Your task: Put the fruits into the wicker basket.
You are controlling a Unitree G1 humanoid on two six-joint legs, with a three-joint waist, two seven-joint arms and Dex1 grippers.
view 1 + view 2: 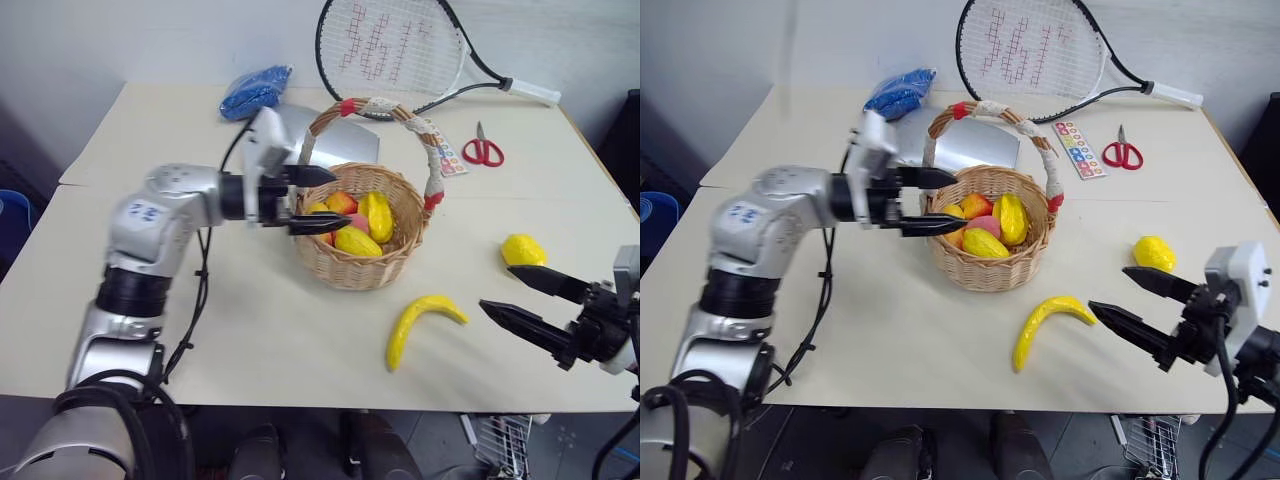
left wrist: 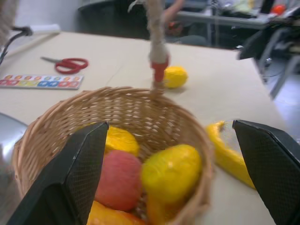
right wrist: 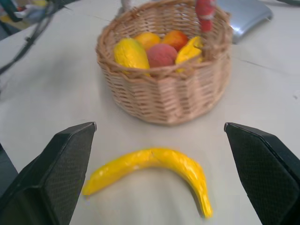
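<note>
The wicker basket [image 1: 352,268] stands mid-table and holds several fruits: yellow ovals [image 1: 377,215], an orange-red piece [image 1: 342,203] and a pink one [image 3: 161,54]. My left gripper [image 1: 338,198] reaches level over the basket's left rim, open, with nothing between its fingers [image 2: 75,173]. A yellow banana [image 1: 420,322] lies on the table in front of the basket, to its right. Further right sits a bumpy yellow lemon [image 1: 523,249]. My right gripper [image 1: 496,288] hovers open just right of the banana, pointing at it, empty.
A tennis racket [image 1: 390,50] lies at the table's back edge. Red-handled scissors [image 1: 483,150] and a colour strip [image 1: 1077,148] lie back right. A silvery pouch [image 1: 325,135] and a blue bag [image 1: 255,90] sit behind the basket. The basket's tall handle [image 1: 375,105] arches overhead.
</note>
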